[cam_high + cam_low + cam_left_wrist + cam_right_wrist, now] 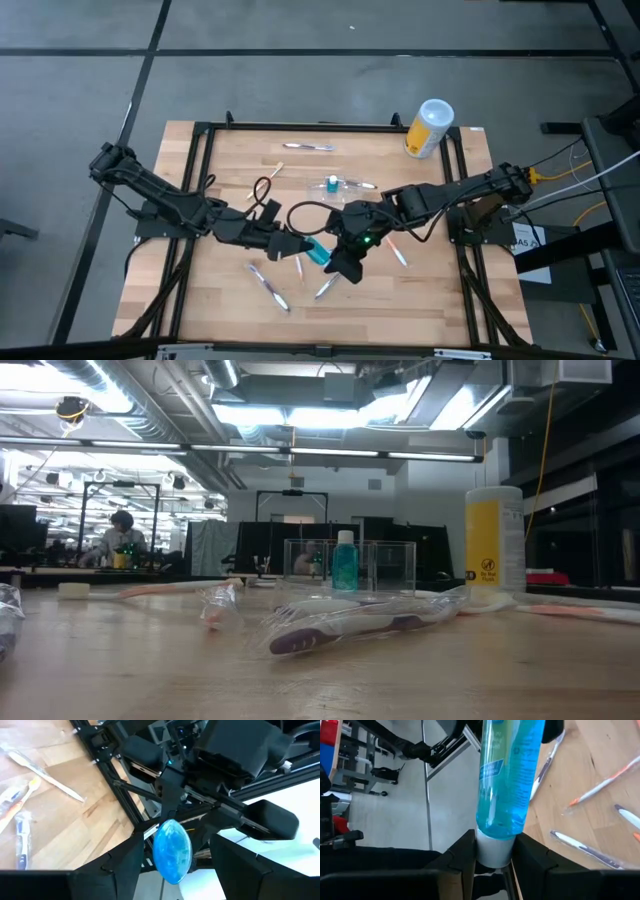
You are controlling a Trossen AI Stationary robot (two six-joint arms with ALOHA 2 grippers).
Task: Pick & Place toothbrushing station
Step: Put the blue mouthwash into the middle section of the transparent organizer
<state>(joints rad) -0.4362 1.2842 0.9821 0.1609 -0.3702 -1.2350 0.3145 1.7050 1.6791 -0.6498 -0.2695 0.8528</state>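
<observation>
The clear plastic station (343,186) stands on its base at the table's middle-far part, with a small blue bottle in it (344,563). Nearer, a second blue bottle (318,252) with a white cap sits between my two grippers. My right gripper (337,257) is shut on its cap end. My left gripper (299,244) is open, its fingers standing on either side of the bottle's base (172,851) with a gap showing on both sides. Neither gripper shows in the low view. My right gripper pinches the bottle's white cap (494,853) between its two fingers, which run along the bottle's length. The blue body (509,775) reaches away from the fingers toward my left gripper. The bottle looks lifted clear of the table.
A yellow canister with a white lid (428,128) stands at the far right corner. Several wrapped toothbrushes lie loose on the wood: (268,285), (326,288), (398,252), (308,147). A black cable (263,190) loops near the left arm. A black frame edges the table.
</observation>
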